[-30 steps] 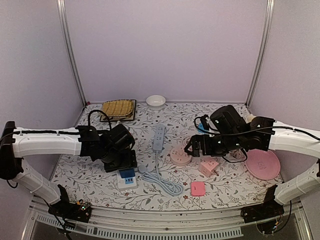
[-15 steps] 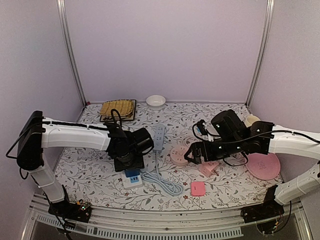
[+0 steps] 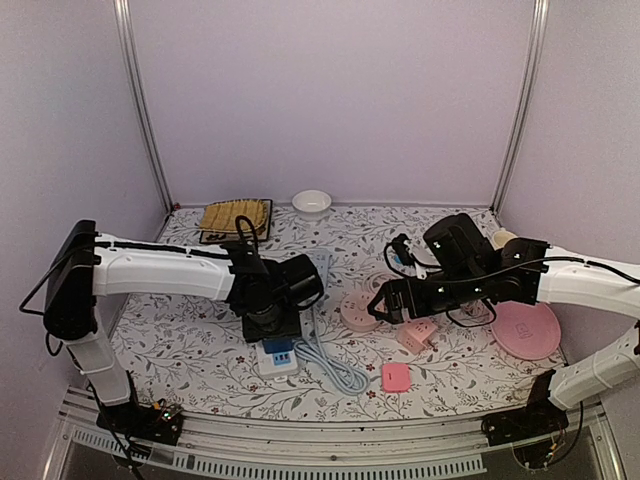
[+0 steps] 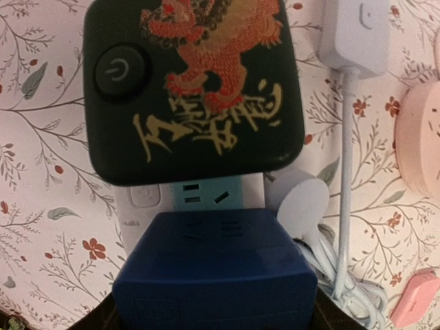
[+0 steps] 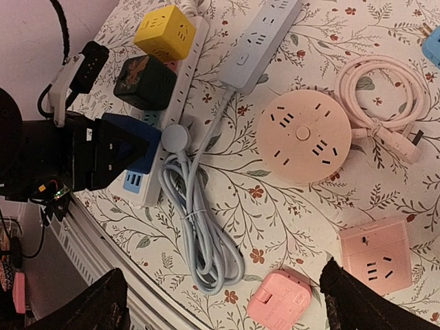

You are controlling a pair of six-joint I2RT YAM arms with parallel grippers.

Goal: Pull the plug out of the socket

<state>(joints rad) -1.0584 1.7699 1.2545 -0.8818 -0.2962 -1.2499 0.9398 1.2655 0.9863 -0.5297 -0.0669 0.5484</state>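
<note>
The plug is a dark blue cube (image 4: 213, 275) seated near the front end of a white socket strip (image 4: 142, 201), below a black cube with a red dragon (image 4: 192, 82). In the top view the blue plug (image 3: 276, 346) sits under my left gripper (image 3: 271, 328). My left gripper (image 4: 214, 324) straddles the plug, its fingers lying against both side faces. The right wrist view shows the same grip on the blue plug (image 5: 137, 141), with a yellow cube (image 5: 165, 31) further up the socket strip (image 5: 184, 75). My right gripper (image 5: 221, 275) hangs open over the cloth, holding nothing.
A coiled grey cable (image 3: 335, 365) lies right of the strip. Nearby are a second white strip (image 3: 318, 272), a round pink socket (image 3: 358, 312), a pink cube (image 3: 418, 335) and a flat pink adapter (image 3: 396, 377). A pink plate (image 3: 526, 328), white bowl (image 3: 311, 202) and woven mat (image 3: 236, 217) sit at the edges.
My left arm swung to the right, and the strip's near end shifted right with it. Its jaws narrowed onto the blue plug. The right arm dipped slightly toward the pink socket.
</note>
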